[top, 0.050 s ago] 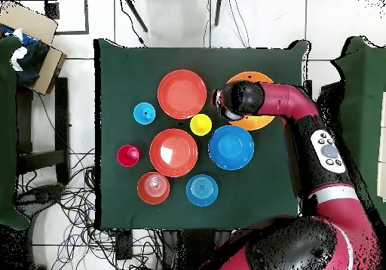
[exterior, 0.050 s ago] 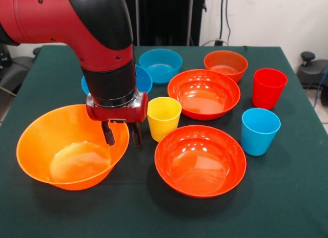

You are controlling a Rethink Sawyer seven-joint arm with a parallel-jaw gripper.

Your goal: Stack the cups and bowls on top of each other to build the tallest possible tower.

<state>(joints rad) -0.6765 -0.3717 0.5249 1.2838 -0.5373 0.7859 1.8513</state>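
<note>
Dark green tablecloth covers the table. White tiled floor around it, tangle of black cables along one side. Cardboard box at a corner. White wall behind.

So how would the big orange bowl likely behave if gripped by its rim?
The big orange bowl looks like thin glossy plastic, so probably light but slippery. Its base seems narrow under wide flaring walls, so a one-sided lift by the end effector may tilt it.

The bowls and cups look like smooth, glossy plastic with bright highlights. The counter wears a matt dark green cloth. The arm's red shell is glossy.
</note>
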